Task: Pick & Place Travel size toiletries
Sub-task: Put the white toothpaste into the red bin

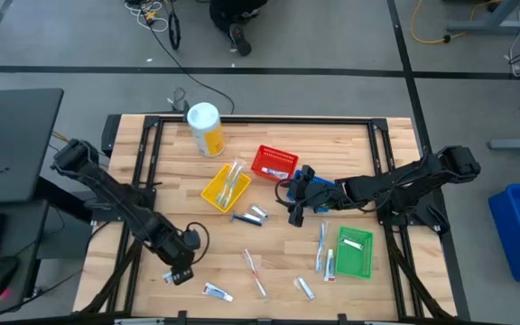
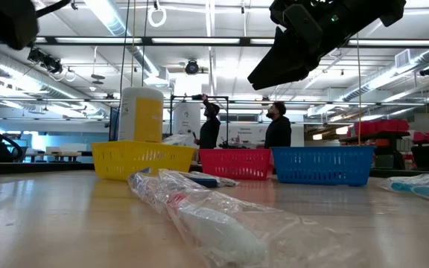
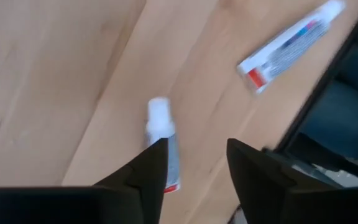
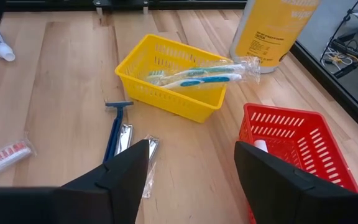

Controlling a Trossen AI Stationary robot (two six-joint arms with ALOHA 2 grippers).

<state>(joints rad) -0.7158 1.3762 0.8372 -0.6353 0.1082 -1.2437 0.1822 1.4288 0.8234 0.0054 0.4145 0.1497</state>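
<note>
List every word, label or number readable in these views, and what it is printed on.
Nothing reads in full.
Yellow canister: dark print on the label, cut off and blurred; not readable.
Small white tube: red and blue print, too blurred to read.
Tube between the left gripper's fingers: no legible print.

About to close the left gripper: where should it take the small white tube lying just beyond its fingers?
Grip the small white tube across its narrow body near the middle, coming straight down. It lies flat on the wooden table, in line with the open left gripper, so I needn't turn the wrist first.
</note>
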